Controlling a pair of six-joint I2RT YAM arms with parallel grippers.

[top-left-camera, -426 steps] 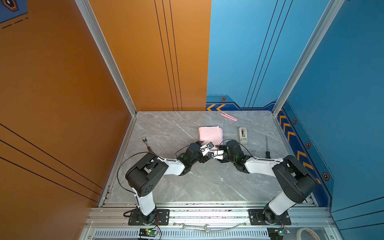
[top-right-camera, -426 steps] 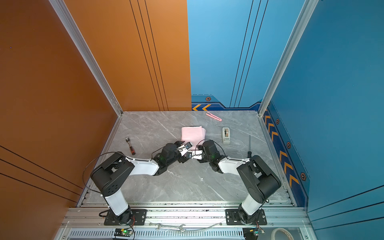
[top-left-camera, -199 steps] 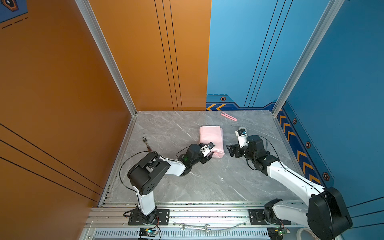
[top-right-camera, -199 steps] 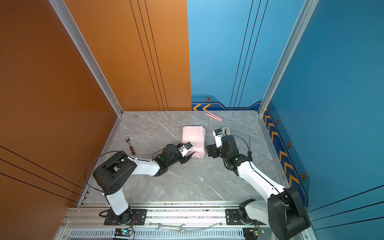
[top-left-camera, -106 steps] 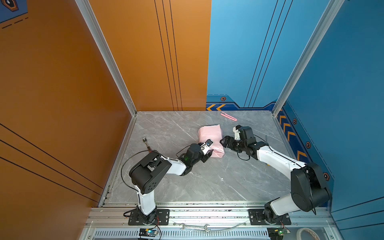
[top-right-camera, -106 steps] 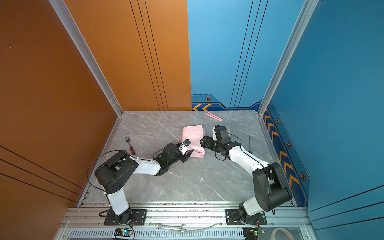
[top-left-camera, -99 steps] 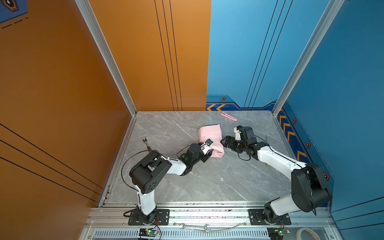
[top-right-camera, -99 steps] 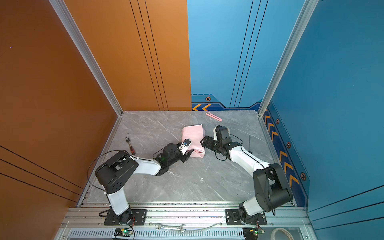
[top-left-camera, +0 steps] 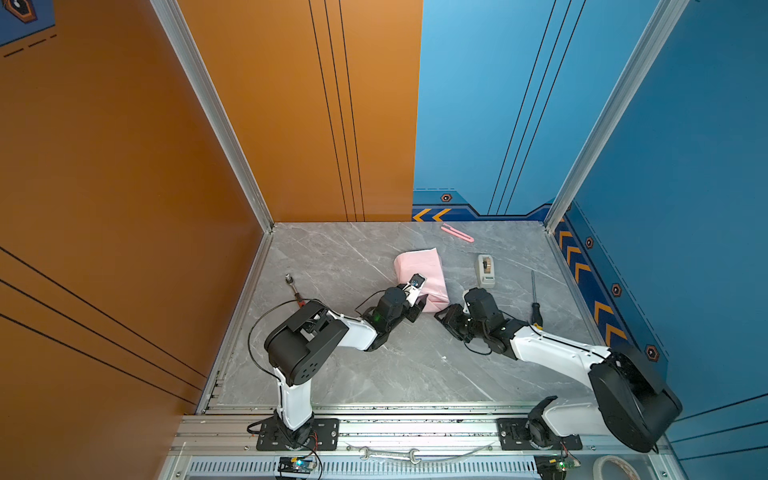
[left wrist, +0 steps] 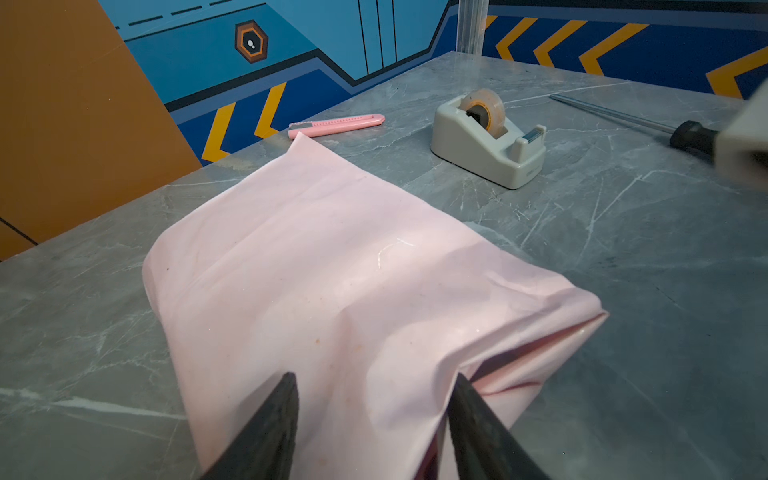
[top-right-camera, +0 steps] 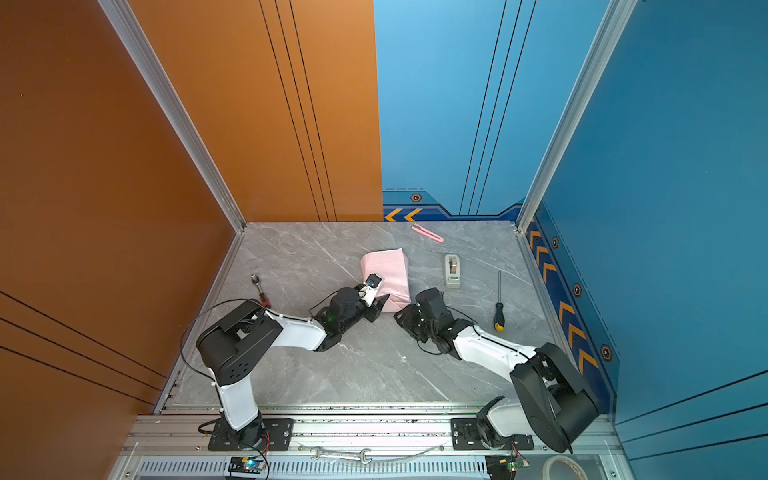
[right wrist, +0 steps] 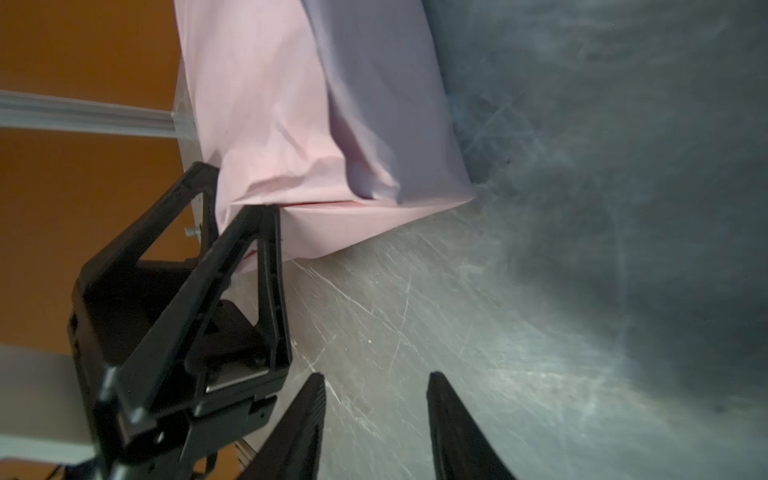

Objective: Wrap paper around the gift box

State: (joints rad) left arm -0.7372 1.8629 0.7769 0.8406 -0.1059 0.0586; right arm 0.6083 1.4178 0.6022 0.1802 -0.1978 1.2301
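At the far left of the grey marble table (top-left-camera: 365,374), a small red-handled driver (top-left-camera: 293,286) lies near the edge, well apart from my work.

My left claw (top-left-camera: 420,303) is at the near left corner of the bundle. From its wrist I see its two black fingers (left wrist: 270,428) set apart on the paper (left wrist: 332,257), one to each side of the near end. They touch the sheet, but I cannot make out whether I am squeezing it or only straddling it.

The paper is folded into a flat, box-shaped bundle that lies in the middle of the table, toward the back, with its pale pink face outward. From my right wrist its side looks lilac. Its near end gapes in loose flaps, and a dark strip shows in the gap, too slight to name. The gift box itself is hidden by the wrapping.

Behind the bundle, near the back wall, lies a pink cutter (top-left-camera: 457,232), near the paper's far corner but apart from it.

My right claw (top-left-camera: 441,318) sits low just beside the bundle's near right corner, released. Its fingers (right wrist: 299,424) stand parted over bare table with nothing between them.

Further right stands a beige tape dispenser (top-left-camera: 486,270). Beyond it lies a screwdriver (top-left-camera: 535,305) with a black and yellow handle, its shaft pointing toward the back.
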